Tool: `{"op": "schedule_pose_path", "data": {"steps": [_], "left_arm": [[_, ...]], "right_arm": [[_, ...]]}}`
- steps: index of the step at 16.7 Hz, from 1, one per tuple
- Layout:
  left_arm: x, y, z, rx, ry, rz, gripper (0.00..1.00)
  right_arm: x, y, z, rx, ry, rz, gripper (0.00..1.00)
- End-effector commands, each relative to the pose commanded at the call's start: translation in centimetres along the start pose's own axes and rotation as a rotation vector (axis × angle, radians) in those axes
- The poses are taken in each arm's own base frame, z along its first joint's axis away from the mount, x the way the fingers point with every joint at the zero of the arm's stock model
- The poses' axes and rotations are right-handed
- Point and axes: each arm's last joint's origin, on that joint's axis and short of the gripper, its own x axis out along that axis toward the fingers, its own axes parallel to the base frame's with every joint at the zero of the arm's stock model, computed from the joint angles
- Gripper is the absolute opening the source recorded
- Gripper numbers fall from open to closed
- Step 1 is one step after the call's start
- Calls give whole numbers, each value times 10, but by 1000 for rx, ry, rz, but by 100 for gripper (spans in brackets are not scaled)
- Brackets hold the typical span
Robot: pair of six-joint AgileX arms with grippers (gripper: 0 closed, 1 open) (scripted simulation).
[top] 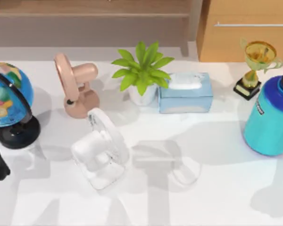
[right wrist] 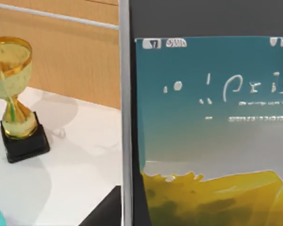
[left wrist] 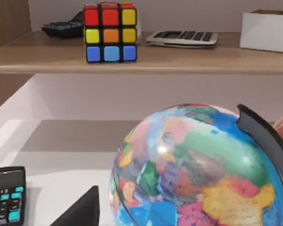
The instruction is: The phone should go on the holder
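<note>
Filling the right wrist view at very close range, phone (right wrist: 207, 127) standing upright, long axis vertical, beside the trophy (right wrist: 14, 99) at the counter (top: 217, 188) right side; right gripper state indeterminable, white holder left of centre.

A globe (top: 7, 101) stood at the counter's (top: 217, 188) left, a bottle (top: 270, 117) at its right. Between them, a plant (top: 142, 73) sat just left of a tissue box (top: 186, 92), a fan (top: 100, 148) nearer left, the white phone holder in front of it.
</note>
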Motion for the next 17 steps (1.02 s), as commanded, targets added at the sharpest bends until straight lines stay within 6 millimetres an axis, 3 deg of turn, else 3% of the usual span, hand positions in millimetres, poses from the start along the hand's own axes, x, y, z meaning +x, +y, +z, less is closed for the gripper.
{"op": "schedule_pose_path", "data": {"steps": [6, 17], "left_arm": [[0, 0, 0, 0, 0, 0, 100], [0, 0, 0, 0, 0, 0, 100]], "right_arm": [[-17, -10, -29, 9, 9, -43, 0], [-20, -14, -18, -65, -36, -59, 0]]}}
